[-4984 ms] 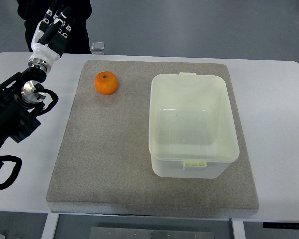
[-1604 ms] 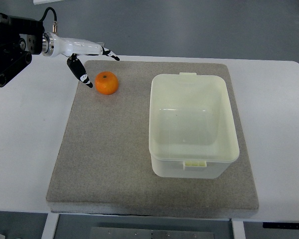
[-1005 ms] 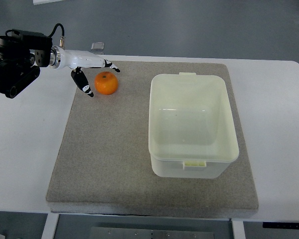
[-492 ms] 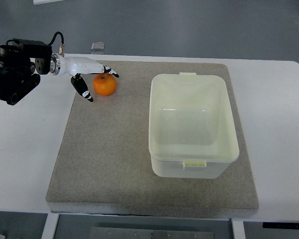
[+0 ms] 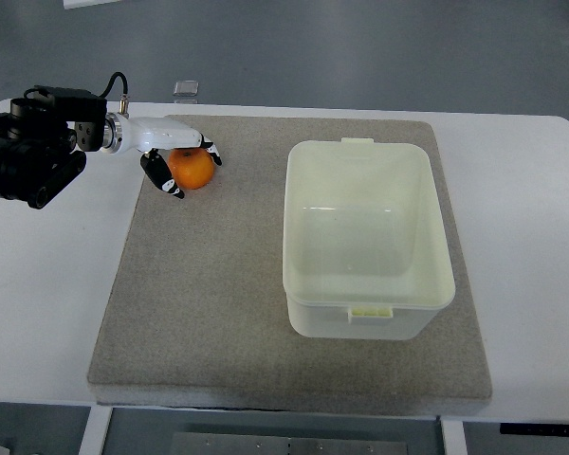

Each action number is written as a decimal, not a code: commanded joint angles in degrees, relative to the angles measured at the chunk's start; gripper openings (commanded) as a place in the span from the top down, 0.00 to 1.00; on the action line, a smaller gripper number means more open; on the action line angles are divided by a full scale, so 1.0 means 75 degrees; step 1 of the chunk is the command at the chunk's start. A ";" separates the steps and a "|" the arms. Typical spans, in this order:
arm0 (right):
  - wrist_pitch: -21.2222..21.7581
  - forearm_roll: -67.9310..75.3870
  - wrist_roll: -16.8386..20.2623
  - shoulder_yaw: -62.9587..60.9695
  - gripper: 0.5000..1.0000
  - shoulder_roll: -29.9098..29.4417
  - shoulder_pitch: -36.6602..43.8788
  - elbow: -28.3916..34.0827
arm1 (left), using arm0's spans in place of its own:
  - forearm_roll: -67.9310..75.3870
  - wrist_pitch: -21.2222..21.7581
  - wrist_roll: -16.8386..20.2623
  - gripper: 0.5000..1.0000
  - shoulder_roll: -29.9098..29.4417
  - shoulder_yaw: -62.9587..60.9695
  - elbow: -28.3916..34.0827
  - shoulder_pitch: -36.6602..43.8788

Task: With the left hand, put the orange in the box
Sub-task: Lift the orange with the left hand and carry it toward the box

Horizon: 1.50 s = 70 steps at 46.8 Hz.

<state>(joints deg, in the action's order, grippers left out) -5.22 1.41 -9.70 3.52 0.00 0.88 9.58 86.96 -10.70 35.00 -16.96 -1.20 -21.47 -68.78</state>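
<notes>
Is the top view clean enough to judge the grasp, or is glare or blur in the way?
Top view: sharp and evenly lit, no motion blur. The orange shows only a small soft highlight; the left hand casts little shadow on the mat. The box is pale and translucent, with mild sheen on its floor. The fingers partly hide the orange, so contact is hard to confirm.

no readable text, no labels, no brands, no numbers anywhere in view

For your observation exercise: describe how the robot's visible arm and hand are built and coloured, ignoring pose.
The left hand is glossy white with black fingertips. A silver metal ring joins it to a bulky black forearm, and a thin black cable loops above the wrist.
</notes>
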 commanded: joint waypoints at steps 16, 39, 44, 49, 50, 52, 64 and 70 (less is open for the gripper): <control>-0.0007 0.0000 -0.0008 0.0000 0.14 0.0000 -0.0001 0.0000 | 0.0089 0.0044 0.0000 1.00 0.0024 -0.0168 0.0014 -0.0040; -0.0007 0.0000 -0.0008 0.0000 0.14 0.0000 0.0011 0.0000 | -0.0040 0.0266 0.0000 1.00 0.0082 -0.0110 0.0214 -0.0122; -0.0007 0.0000 -0.0008 0.0000 0.14 0.0000 -0.0001 0.0000 | -0.0215 0.0301 0.0000 1.00 0.0024 -0.0075 0.0214 -0.0251; 0.0005 0.0000 -0.0008 0.0000 0.14 0.0000 -0.0001 0.0000 | -0.0333 0.0500 0.0000 1.00 0.0024 -0.0122 0.0073 -0.0310; -0.0007 0.0000 0.0004 0.0000 0.14 0.0000 0.0011 0.0000 | -0.0333 0.0547 0.0000 1.00 0.0000 -0.0122 0.0015 -0.0321; -0.0007 0.0000 -0.0008 0.0000 0.14 0.0000 -0.0001 0.0012 | -0.0333 0.0618 0.0000 1.00 -0.0035 -0.0122 -0.0207 -0.0345; 0.0005 0.0000 -0.0008 0.0000 0.14 0.0000 -0.0001 0.0000 | -0.0344 0.0712 0.0000 1.00 -0.1101 -0.0028 -0.2246 -0.0825; -0.0007 0.0000 -0.0008 0.0000 0.14 0.0000 0.0011 0.0000 | -0.0321 0.0723 0.0000 1.00 -0.1640 0.0171 -0.2879 -0.1059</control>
<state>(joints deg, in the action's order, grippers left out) -5.25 1.41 -9.71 3.52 0.00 0.90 9.58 84.45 -5.31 35.01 -27.28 -0.91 -40.64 -75.86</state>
